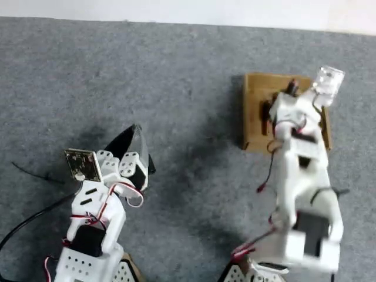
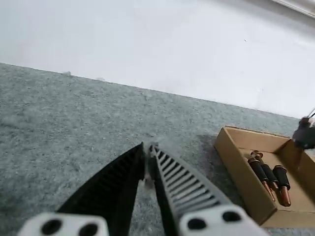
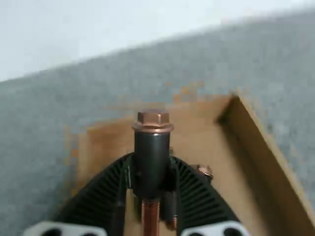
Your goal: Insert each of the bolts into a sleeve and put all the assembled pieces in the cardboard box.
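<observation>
The cardboard box (image 1: 254,111) lies on the grey carpet at the right of the high view, with my right arm stretched over it. My right gripper (image 3: 150,184) is shut on a black sleeve (image 3: 150,155) with a copper bolt (image 3: 152,119) through it, held above the box floor (image 3: 206,142). In the left wrist view the box (image 2: 241,167) holds three assembled pieces (image 2: 269,178) lying side by side. My left gripper (image 2: 147,152) is shut with nothing in it, hovering above bare carpet at the left, well away from the box.
Grey carpet (image 1: 188,88) covers the table up to a white wall (image 2: 157,44) at the back. A black cable (image 1: 29,173) trails at the far left. Open carpet lies between the two arms.
</observation>
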